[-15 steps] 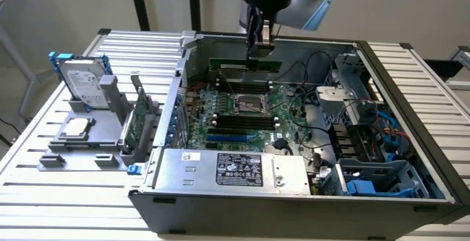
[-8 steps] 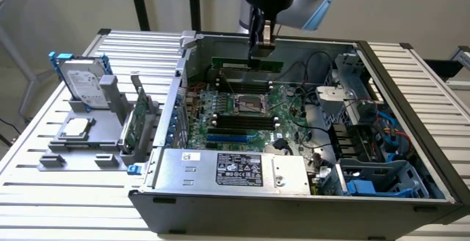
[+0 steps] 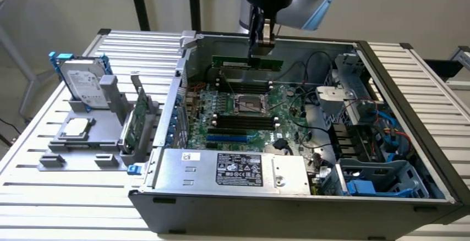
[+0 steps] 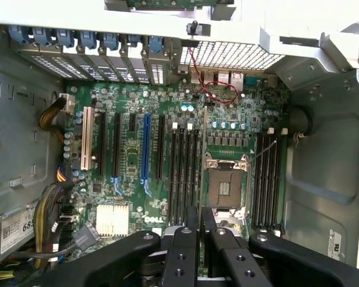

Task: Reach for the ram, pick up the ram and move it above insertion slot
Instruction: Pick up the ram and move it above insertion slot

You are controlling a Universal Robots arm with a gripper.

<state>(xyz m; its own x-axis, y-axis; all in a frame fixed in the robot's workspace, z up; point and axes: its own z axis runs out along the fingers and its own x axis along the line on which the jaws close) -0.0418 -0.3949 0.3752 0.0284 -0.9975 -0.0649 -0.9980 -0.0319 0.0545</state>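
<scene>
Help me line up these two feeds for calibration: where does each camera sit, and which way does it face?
Exterior view: off the arm, above one long side of the open computer case, looking down; the gripper holds the ram over the motherboard.
Wrist view: on the wrist, facing down into the case; the gripper's fingers show.
Shared: the motherboard's CPU socket and the gripper.

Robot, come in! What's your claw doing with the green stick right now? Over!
Claw shut on the ram. Ram lifted, level, above the motherboard inside the computer case. Nothing in the way.
</scene>
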